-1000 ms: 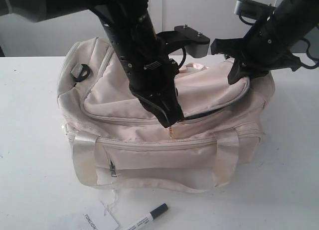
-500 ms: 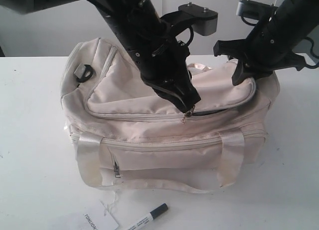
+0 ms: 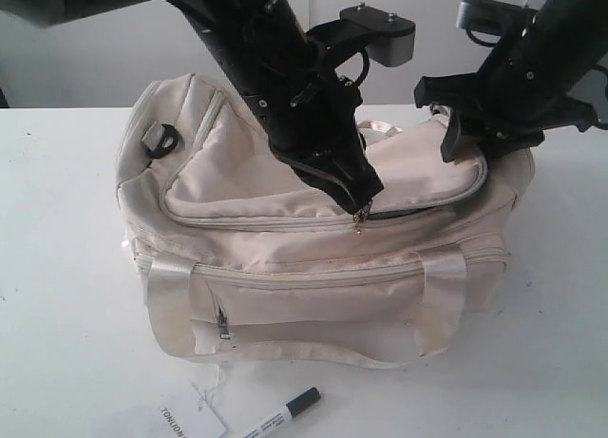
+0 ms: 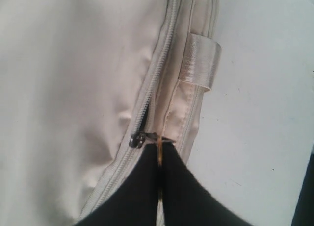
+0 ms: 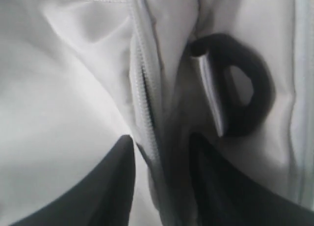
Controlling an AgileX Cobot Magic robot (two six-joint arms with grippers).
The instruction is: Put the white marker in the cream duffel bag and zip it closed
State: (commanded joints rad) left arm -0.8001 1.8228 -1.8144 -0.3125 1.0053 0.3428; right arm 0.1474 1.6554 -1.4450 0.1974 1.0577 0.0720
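The cream duffel bag (image 3: 313, 295) (image 4: 64, 88) (image 5: 64, 88) stands upright on the white table (image 3: 57, 267). The white marker (image 3: 285, 414) is outside the bag: it lies flat on the table near the bag's front wall, on the side facing the exterior camera, its black cap toward the bag's right end. A paper tag (image 3: 190, 424) lies just beside the marker, equally in front of the bag. The left gripper (image 3: 361, 205) (image 4: 160, 150) sits on the bag's top flap, slightly right of the bag's middle. Its jaws are pressed together on the gold ring pull (image 3: 358, 224) (image 4: 160, 160) of the top zipper; the slider (image 4: 137, 139) lies directly at the fingertips. From the slider toward the bag's left end the top zipper (image 3: 247, 224) is closed. From the slider toward the bag's right end a dark gap (image 3: 418, 210) shows between the flap and the bag body. The right gripper (image 3: 461, 148) (image 5: 161, 138) is at the bag's right end, on top. Its jaws stand apart, one on each side of the zipper band; whether the pads touch the fabric cannot be determined. A black D-ring (image 5: 245, 88) lies on the bag just beyond these fingers.
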